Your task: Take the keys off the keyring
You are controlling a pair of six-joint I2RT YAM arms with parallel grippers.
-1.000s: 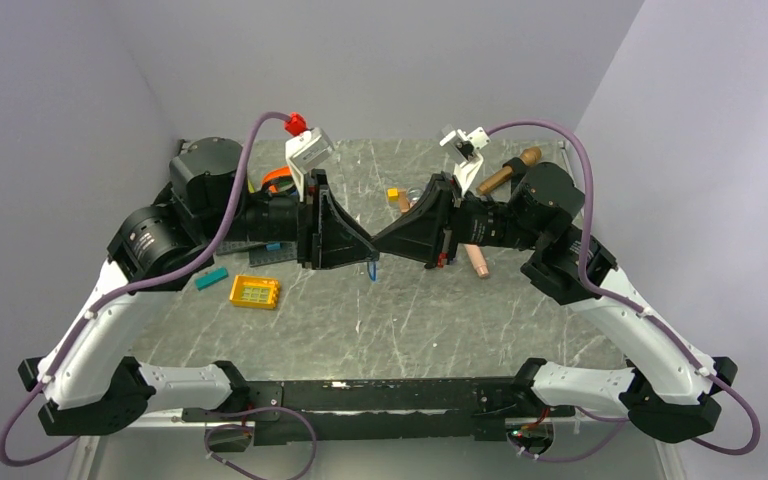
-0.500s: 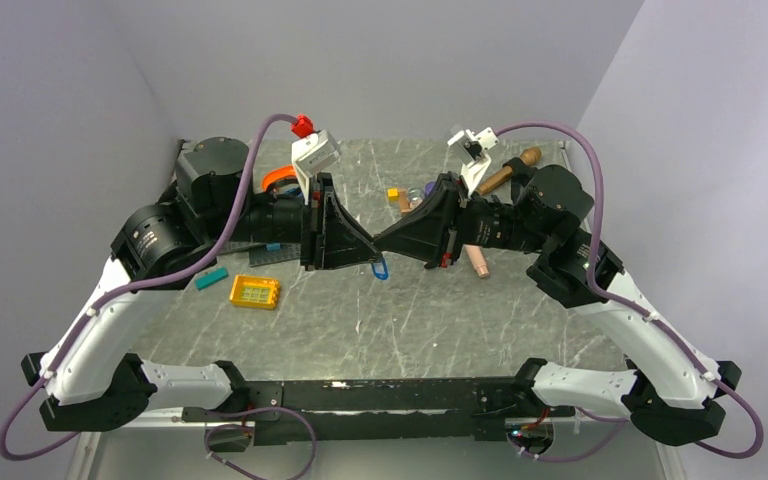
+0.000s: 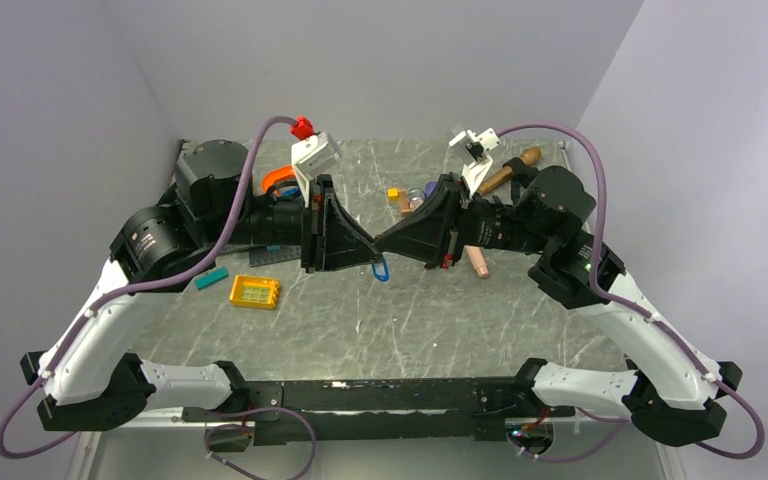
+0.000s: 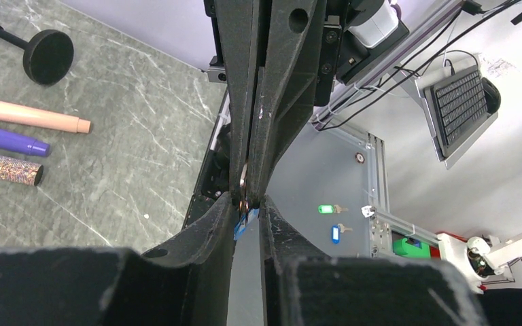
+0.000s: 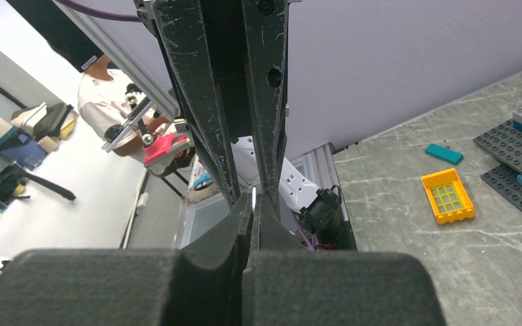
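Top view: fixed, high behind arm bases, looking down across bench (image 3: 410, 320). Left wrist view: close, sighting along left hand (image 4: 247, 206). Right wrist view: along right hand (image 5: 253, 198), opposite way. All share meeting tips. Top, left wrist share keyring (image 3: 380, 270).

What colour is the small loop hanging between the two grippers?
The keyring is bright blue; top view shows it best.

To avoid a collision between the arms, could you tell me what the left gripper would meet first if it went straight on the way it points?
Almost at once, the right gripper: the left gripper points straight at it, tips nearly touching, the keyring hanging just below.
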